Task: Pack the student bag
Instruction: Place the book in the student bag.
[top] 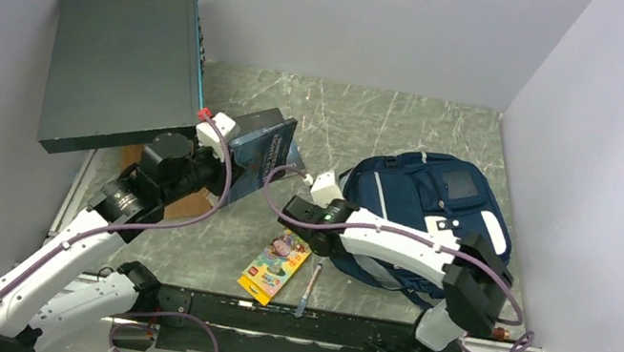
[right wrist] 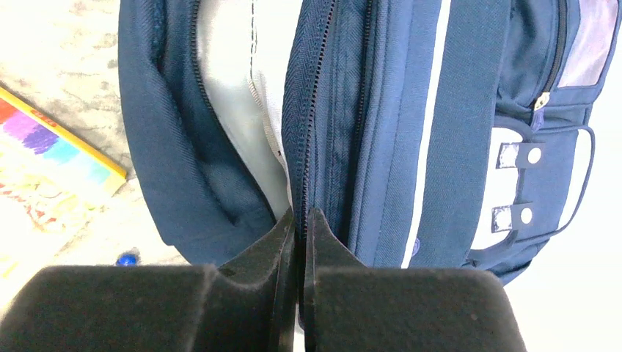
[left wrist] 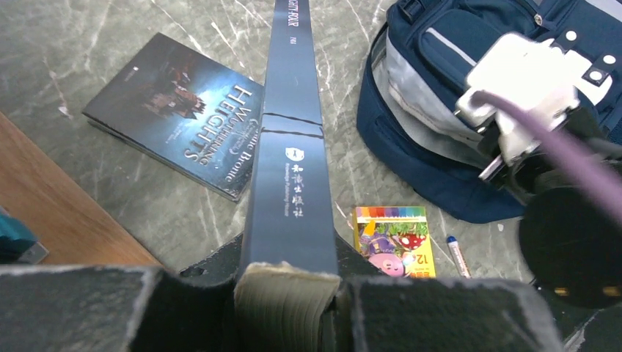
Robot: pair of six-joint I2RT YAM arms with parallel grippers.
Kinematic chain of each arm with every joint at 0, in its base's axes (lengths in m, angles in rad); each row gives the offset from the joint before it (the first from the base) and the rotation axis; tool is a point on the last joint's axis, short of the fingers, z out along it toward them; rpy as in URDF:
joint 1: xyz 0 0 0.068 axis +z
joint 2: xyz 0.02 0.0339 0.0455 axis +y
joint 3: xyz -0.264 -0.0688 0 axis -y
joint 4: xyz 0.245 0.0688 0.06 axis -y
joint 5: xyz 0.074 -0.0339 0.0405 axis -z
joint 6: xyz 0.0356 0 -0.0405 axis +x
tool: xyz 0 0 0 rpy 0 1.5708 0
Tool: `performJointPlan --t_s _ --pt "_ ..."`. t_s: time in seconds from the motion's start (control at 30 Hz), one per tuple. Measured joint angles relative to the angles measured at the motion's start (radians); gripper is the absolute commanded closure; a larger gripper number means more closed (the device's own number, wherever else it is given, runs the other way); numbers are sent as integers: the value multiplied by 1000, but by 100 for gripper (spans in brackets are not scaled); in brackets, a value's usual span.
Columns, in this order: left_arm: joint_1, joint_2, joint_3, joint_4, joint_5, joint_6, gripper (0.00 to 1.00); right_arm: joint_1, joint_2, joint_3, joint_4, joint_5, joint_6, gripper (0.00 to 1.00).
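Right jaws pinch the student bag [right wrist: 381,110] at its zipper edge; left jaws clamp a book [left wrist: 290,176] spine-up

On table [top: 376,120], student bag [top: 424,205] sat right of centre. Crayon box [top: 275,266] lay before its left edge, pen [top: 308,290] just right of crayon box. Flat box [top: 120,60] leaned at rear left. Book [left wrist: 290,147] stood in left gripper [left wrist: 290,293], between flat box and student bag; second book [left wrist: 180,114] lay flat on table below it.
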Motion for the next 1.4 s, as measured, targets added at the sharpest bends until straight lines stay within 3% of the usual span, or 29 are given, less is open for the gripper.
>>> performJointPlan --t_s 0.17,0.33,0.5,0.6,0.83,1.1,1.4 --pt "2 64 7 -6 40 -41 100 -18 -173 -65 60 -32 -12 100" --pt "3 218 126 -126 114 -98 100 -146 -492 -226 239 -207 -47 100" --pt "8 328 182 -126 306 -234 100 -344 -822 -395 425 -428 -45 100" --pt "8 382 152 -35 461 -381 100 -423 -916 -422 471 -530 -39 100" --pt "6 541 11 280 686 -771 100 -517 -855 -348 492 -659 -26 100" --pt "-21 647 -66 544 690 -1103 100 -533 -848 -303 494 -724 5 100" --pt "-109 839 31 713 657 -1258 100 -539 -882 -303 494 -747 26 100"
